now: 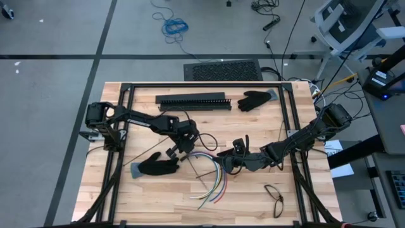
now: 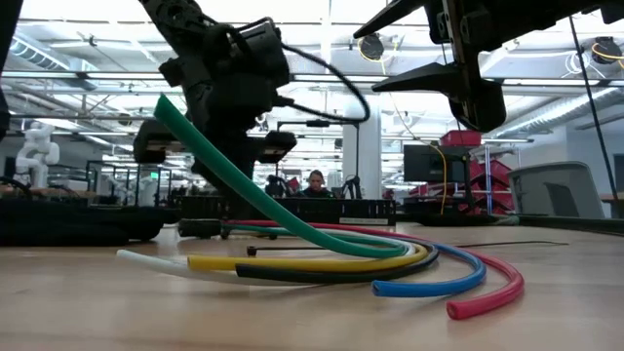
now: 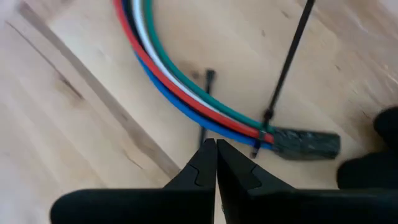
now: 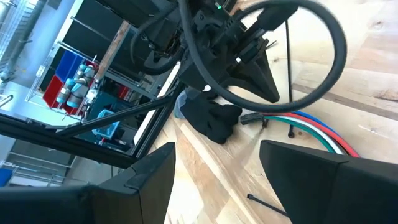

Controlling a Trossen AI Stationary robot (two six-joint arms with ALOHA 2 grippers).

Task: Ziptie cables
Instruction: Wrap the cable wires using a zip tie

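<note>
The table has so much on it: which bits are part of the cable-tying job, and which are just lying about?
Part of the job:
- the cables, coloured, fanned out mid-table
- thin black tie strip beside the bundle
- left gripper, shut
- right gripper, open

Lying about:
- two black gloves
- long black slotted bar
- glasses
</note>
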